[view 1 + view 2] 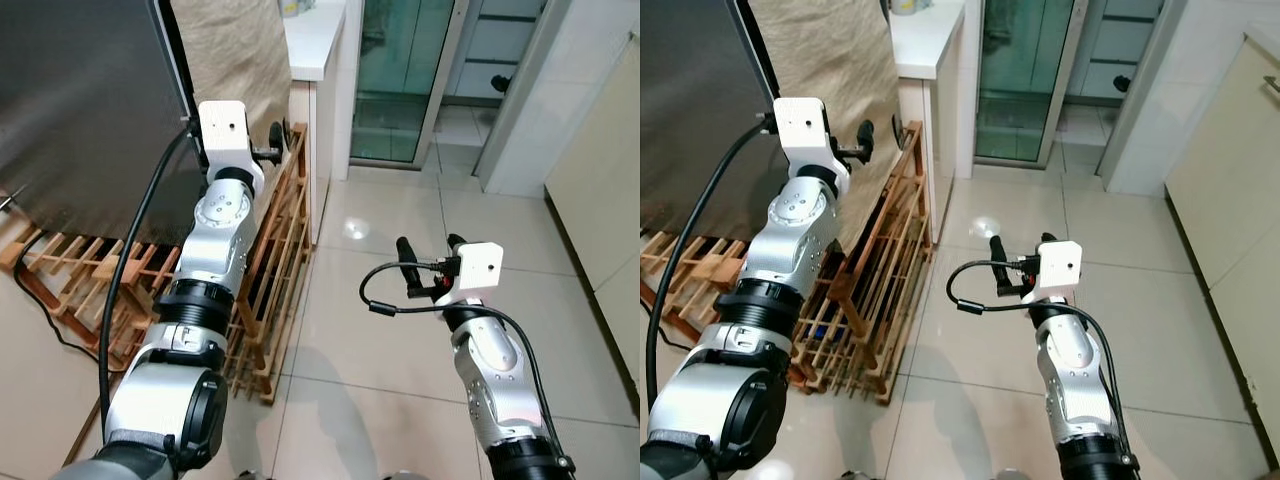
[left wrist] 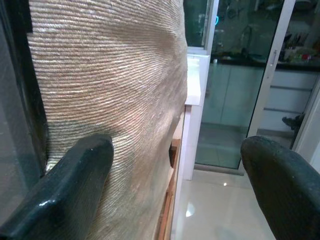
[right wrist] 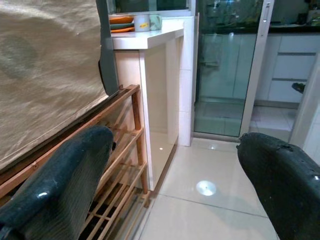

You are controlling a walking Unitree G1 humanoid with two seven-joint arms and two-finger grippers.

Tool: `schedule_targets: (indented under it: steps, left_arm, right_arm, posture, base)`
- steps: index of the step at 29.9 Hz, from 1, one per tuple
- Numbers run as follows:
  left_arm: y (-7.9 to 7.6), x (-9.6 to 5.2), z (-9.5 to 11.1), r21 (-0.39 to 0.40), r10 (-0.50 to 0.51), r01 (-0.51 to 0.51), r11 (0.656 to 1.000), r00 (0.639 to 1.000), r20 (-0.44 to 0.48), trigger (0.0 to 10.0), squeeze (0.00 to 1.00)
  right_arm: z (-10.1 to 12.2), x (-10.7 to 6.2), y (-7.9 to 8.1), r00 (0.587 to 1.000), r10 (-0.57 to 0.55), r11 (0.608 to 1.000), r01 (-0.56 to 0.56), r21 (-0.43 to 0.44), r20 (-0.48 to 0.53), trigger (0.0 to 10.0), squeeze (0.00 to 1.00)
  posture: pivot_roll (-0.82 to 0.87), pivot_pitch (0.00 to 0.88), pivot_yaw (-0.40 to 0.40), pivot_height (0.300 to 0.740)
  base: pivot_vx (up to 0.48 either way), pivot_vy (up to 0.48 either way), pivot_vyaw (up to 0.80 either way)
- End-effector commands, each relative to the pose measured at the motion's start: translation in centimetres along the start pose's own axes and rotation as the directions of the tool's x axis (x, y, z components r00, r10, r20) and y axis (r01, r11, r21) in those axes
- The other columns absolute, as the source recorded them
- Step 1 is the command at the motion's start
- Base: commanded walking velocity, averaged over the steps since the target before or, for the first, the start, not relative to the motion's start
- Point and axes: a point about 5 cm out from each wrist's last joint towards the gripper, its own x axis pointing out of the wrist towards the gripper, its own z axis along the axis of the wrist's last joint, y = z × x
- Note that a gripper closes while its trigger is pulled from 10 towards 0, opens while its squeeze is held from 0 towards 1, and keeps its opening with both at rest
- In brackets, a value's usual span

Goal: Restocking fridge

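both arms raised beside the fridge, nothing in either pincer.

the fridge (image 1: 85,110) is cut off at the top and left edge, so only a dark brushed-metal side with a black edge can be made out; a tan woven cloth (image 2: 110,90) hangs against it and hides what lies behind. the wooden rack (image 1: 875,290) below is partly covered by the left arm, and the dishes on the white desk (image 3: 150,37) are too small to tell apart. the left pincer (image 2: 175,185) is held high, close to the cloth, its two black fingers spread wide apart and empty. the right pincer (image 3: 175,185) is lower, out over the pale tiled floor (image 1: 390,330), pointing toward the glass door (image 1: 400,80), its fingers likewise spread with nothing between them.
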Motion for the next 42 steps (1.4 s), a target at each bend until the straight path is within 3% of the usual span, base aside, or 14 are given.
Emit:
schedule_targets:
  steps: [1,3,10,20,26,30,32,35,36,37,38,39,40,42]
  left_arm:
    - [0.9,-0.3,0.9,0.03,0.042,-0.043,0.999,0.999,0.023,10.0,0.0]
    - [0.8,-1.1,0.5,0.033,0.032,-0.033,0.999,0.999,0.009,10.0,0.0]
    - [1.6,-1.6,0.5,0.053,0.047,-0.048,0.997,0.998,0.032,10.0,0.0]
    - [1.8,-0.2,1.5,0.054,0.088,-0.091,0.994,0.995,0.047,10.0,0.0]
    - [1.2,0.5,1.3,0.03,0.081,-0.083,0.996,0.996,0.037,10.0,0.0]
    - [-0.6,0.9,0.8,0.014,0.03,-0.03,0.999,0.999,0.014,10.0,0.0]
    - [-2.1,1.1,0.0,0.011,-0.047,0.047,0.999,0.999,-0.027,10.0,0.0]
    - [-4.6,1.1,-1.1,-0.049,-0.164,0.16,0.986,0.983,-0.079,10.0,0.0]
    - [-5.4,1.0,-1.1,-0.109,-0.203,0.195,0.975,0.976,-0.073,10.0,0.0]
    - [-5.4,1.0,-1.1,-0.109,-0.203,0.195,0.975,0.976,-0.073,10.0,0.0]
    - [-7.2,0.9,-0.3,-0.203,-0.278,0.27,0.941,0.961,-0.009,10.0,0.0]
    - [-8.7,0.6,0.3,-0.212,-0.336,0.334,0.918,0.941,0.031,10.0,0.0]
    - [-8.7,0.6,0.3,-0.212,-0.336,0.334,0.918,0.941,0.031,10.0,0.0]
    - [-12.2,-0.3,1.4,-0.22,-0.473,0.483,0.847,0.875,0.101,10.0,0.0]
  right_arm:
    - [0.3,-0.4,-0.6,1.0,-0.022,1.0,0.022,-0.011,0.01,10.0,0.0]
    - [0.1,-0.6,-0.7,1.0,-0.022,1.0,0.022,-0.014,0.001,10.0,0.0]
    - [-0.3,-0.9,-0.6,1.0,-0.016,1.0,0.016,-0.017,-0.014,10.0,0.0]
    - [-0.2,-0.4,-0.5,1.0,-0.008,1.0,0.008,-0.017,-0.015,10.0,0.0]
    - [-0.4,-0.6,-0.4,1.0,-0.01,1.0,0.01,-0.016,-0.019,10.0,0.0]
    - [-0.4,-0.5,-0.3,1.0,-0.01,1.0,0.009,-0.015,-0.02,10.0,0.0]
    - [-0.4,-0.4,-0.3,1.0,-0.008,1.0,0.008,-0.014,-0.02,10.0,0.0]
    - [-0.4,-0.4,-0.3,1.0,-0.006,1.0,0.006,-0.013,-0.019,10.0,0.0]
    - [-0.4,-0.4,-0.2,1.0,-0.006,1.0,0.006,-0.013,-0.02,10.0,0.0]
    - [-0.4,-0.4,-0.2,1.0,-0.006,1.0,0.006,-0.013,-0.02,10.0,0.0]
    - [-0.5,-0.5,-0.2,1.0,-0.005,1.0,0.005,-0.011,-0.021,10.0,0.0]
    - [-0.5,-0.6,-0.2,1.0,-0.006,1.0,0.006,-0.011,-0.023,10.0,0.0]
    - [-0.5,-0.6,-0.2,1.0,-0.006,1.0,0.006,-0.011,-0.023,10.0,0.0]
    - [-0.7,-0.8,-0.1,1.0,-0.009,1.0,0.008,-0.007,-0.027,10.0,0.0]
  posture:
    - [-0.19,0.0,0.063,0.74]
    - [-0.19,0.0,0.063,0.74]
    - [-0.19,0.0,0.056,0.74]
    - [-0.18,0.0,0.055,0.74]
    - [-0.2,0.0,0.059,0.74]
    - [-0.2,0.0,0.061,0.74]
    - [-0.2,0.0,0.064,0.74]
    - [-0.2,0.0,0.067,0.74]
    - [-0.21,0.0,0.07,0.74]
    - [-0.21,0.0,0.07,0.74]
    - [-0.21,0.0,0.072,0.74]
    - [-0.21,0.0,0.072,0.74]
    - [-0.21,0.0,0.072,0.74]
    - [-0.24,0.0,0.087,0.74]
  base:
    - [0.0,0.0,0.0]
    - [0.0,0.0,0.0]
    - [0.0,0.0,0.0]
    - [0.0,0.0,0.0]
    - [0.0,0.0,0.0]
    - [0.0,0.0,0.0]
    - [0.0,0.0,0.0]
    - [0.0,0.0,0.0]
    - [0.0,0.0,0.0]
    - [0.0,0.0,0.0]
    - [0.0,0.0,0.0]
    - [0.0,0.0,0.0]
    - [0.0,0.0,0.0]
    - [0.0,0.0,0.0]
